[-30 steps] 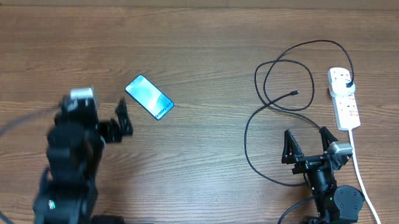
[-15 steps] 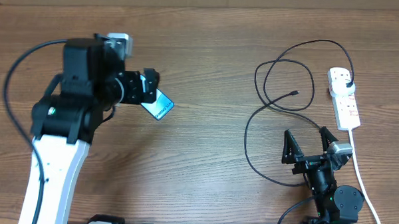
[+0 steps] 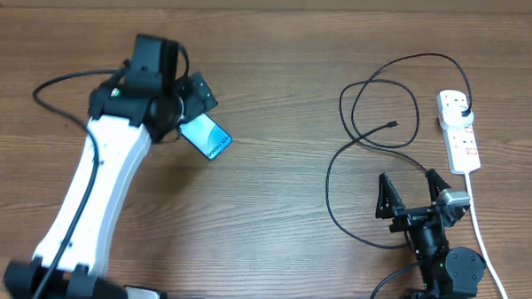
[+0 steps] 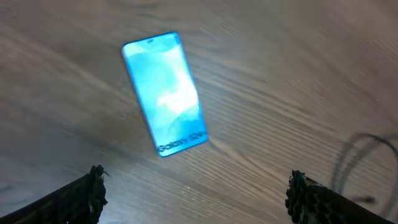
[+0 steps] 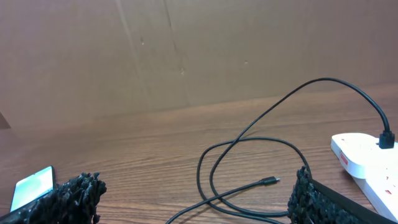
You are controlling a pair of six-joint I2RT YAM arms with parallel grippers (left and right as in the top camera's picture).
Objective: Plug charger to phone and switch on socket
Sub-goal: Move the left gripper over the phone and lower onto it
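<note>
The phone (image 3: 210, 139) lies screen up, glowing teal, on the left of the wooden table; the left wrist view has the phone (image 4: 165, 93) just ahead of the fingers. My left gripper (image 3: 190, 107) hovers open over its far-left end, and nothing sits between the jaws of the left gripper (image 4: 196, 186). The charger (image 3: 373, 127) lies in black loops at the right, its connector tip (image 3: 393, 125) free on the table and its plug (image 3: 463, 113) in the white socket (image 3: 459, 137). My right gripper (image 3: 410, 192) rests open near the front edge, short of the cable.
The socket's white cord (image 3: 485, 241) runs down the right side toward the front edge. A brown cardboard wall (image 5: 186, 50) stands behind the table. In the right wrist view the connector tip (image 5: 270, 181) lies between the open fingers' line of sight, with the phone (image 5: 32, 185) far left.
My left arm has swung from the near left up and across to above the phone, partly covering it from overhead. The right arm, cable and socket have not moved.
</note>
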